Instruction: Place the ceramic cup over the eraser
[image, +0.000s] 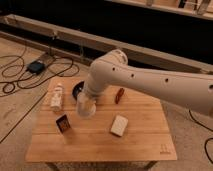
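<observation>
Wood table (145, 142) carries all the work items. The white robot arm (150, 82) enters from the right and bends down over the left half of the tabletop.

1. Gripper (86, 103): located at the lower end of the arm, above the table's left-centre area, just in front of the dark bowl (77, 91). The claw is fully closed, clamped on the ceramic cup (85, 111).
2. Ceramic cup: white, hanging from the claw, slightly tilted. Whether its bottom touches the tabletop cannot be determined.
3. Eraser (63, 123): small dark block with a reddish-brown face, resting on the table to the front-left of the cup, near it but apart from it. It is uncovered.
4. White bottle (56, 97): lying on its side near the left edge of the table, beside the bowl.
5. Pale rectangular block (119, 125): lying flat to the right of the cup, well apart from the eraser.
6. Red stick-like object (119, 95): lying near the rear edge, partly under the arm.

Black cables (20, 82) and a power adapter (36, 66) lie on the floor to the left of the table.
</observation>
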